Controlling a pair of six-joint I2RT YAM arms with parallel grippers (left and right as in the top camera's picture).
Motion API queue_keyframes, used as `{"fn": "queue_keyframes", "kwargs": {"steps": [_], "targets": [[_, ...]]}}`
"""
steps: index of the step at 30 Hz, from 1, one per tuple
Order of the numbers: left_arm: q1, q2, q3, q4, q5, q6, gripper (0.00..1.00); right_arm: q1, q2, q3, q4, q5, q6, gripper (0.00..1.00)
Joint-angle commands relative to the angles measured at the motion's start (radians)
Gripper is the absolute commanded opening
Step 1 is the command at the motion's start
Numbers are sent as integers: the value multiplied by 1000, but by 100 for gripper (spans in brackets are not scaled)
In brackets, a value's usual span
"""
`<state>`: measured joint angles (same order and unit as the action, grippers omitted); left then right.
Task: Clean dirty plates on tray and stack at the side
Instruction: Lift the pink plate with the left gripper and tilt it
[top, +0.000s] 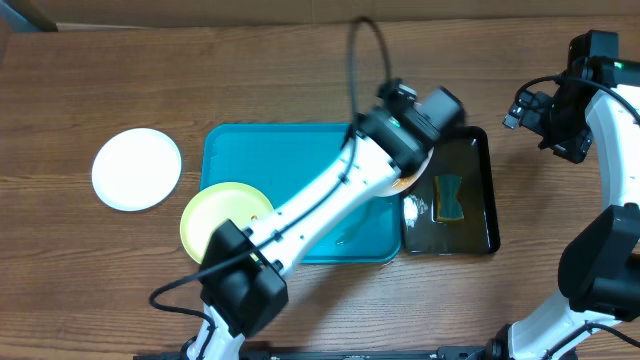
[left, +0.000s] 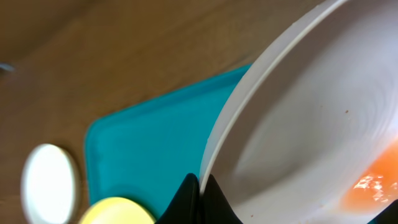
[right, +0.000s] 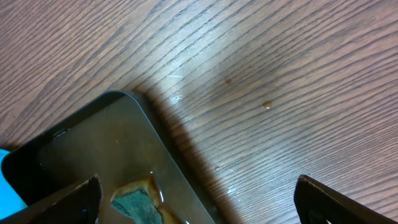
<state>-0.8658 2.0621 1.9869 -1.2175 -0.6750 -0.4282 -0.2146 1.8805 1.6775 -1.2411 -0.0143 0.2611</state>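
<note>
My left gripper (top: 412, 152) is shut on the rim of a white plate (top: 404, 185) with an orange smear. It holds the plate tilted over the right edge of the turquoise tray (top: 290, 160), next to the black tray. In the left wrist view the jaws (left: 200, 184) pinch the plate's rim (left: 298, 124), and the smear (left: 373, 186) shows at lower right. A pale yellow-green plate (top: 225, 218) lies on the tray's front left. Another white plate (top: 137, 168) lies on the table left of the tray. My right gripper (right: 199, 208) is open and empty, above the table by the black tray's far corner.
A black glossy tray (top: 480, 160) with liquid and a teal-and-yellow sponge (top: 448, 198) sits right of the turquoise tray. The sponge also shows in the right wrist view (right: 134, 202). My left arm crosses the turquoise tray diagonally. Bare wooden table lies behind the trays.
</note>
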Motion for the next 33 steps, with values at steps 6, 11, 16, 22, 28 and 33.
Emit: {"fn": "queue_keyframes", "kwargs": {"steps": [6,11,16,22,28,33], "targets": [[-180,-14,26,60,-518,3,4,-2,-14,11,6,6,0,100],[-236,-14,26,133,-613,84,4,-2,-14,11,6,6,0,100],[-246,-14,26,161,-644,95,4,-2,-14,11,6,6,0,100],[-240,-14,26,180,-606,69,4,-2,-14,11,6,6,0,100],[-140,-14,26,164,-205,38,4,-2,-14,11,6,6,0,100],[46,-15,26,116,181,-20,4,-2,-14,11,6,6,0,100]]}}
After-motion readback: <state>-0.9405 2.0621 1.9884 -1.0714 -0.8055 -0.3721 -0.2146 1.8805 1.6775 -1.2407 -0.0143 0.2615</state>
